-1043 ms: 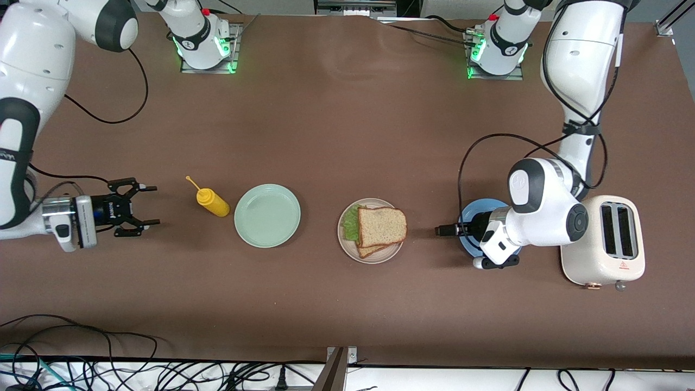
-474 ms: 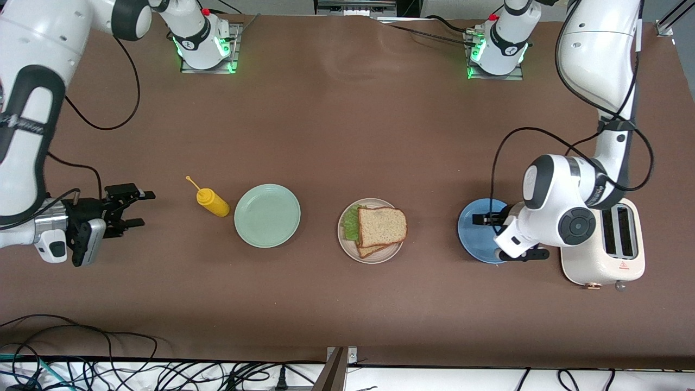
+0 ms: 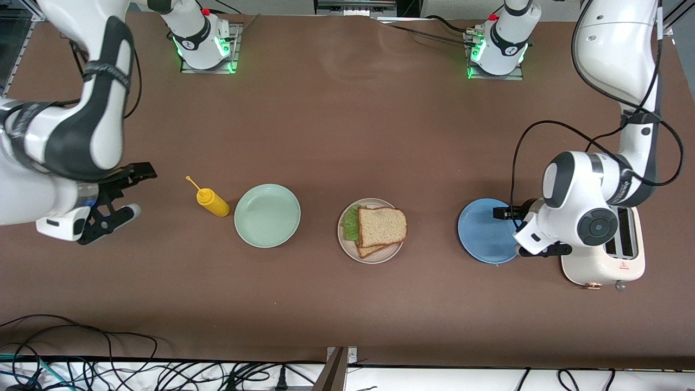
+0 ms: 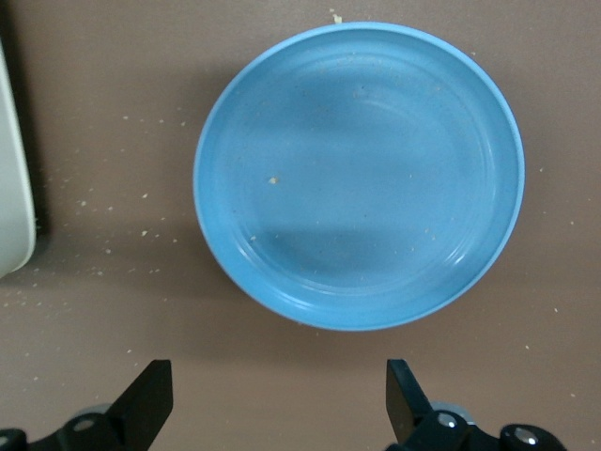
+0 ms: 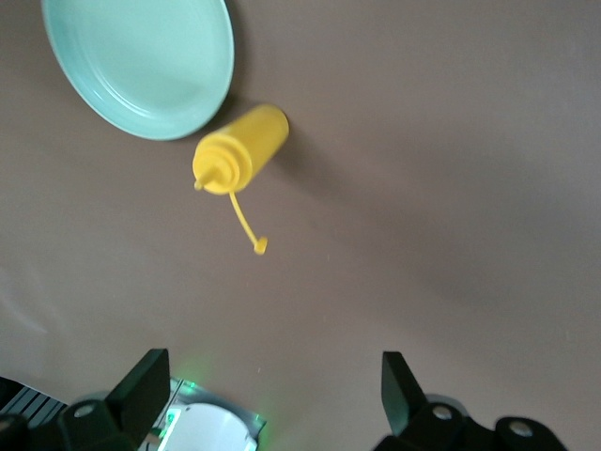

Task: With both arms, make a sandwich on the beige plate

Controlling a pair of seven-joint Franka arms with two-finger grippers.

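- The sandwich (image 3: 380, 228) is seen assembled on the beige plate (image 3: 371, 258), mid-table: a top bread slice, green lettuce (image 3: 351, 224) sticking out at the side toward the right arm's end, and a bottom slice peeking out at the camera-side edge
- The mint-green plate (image 3: 267, 215) is placed beside the beige plate toward the right arm's end, with nothing on it
- A yellow squeeze bottle (image 3: 212, 202) is laid on its side just beside the mint-green plate, cap strap trailing away from it
- The blue plate (image 3: 485, 231) is set toward the left arm's end, a few crumbs scattered on it
- A white toaster (image 3: 605, 266) is stood beside the blue plate, at the left arm's end
- The left gripper (image 4: 280, 406) is held over the blue plate, jaws wide, nothing gripped
- The right gripper (image 3: 125, 191) is held over bare table at the right arm's end, apart from the bottle, jaws wide, nothing gripped
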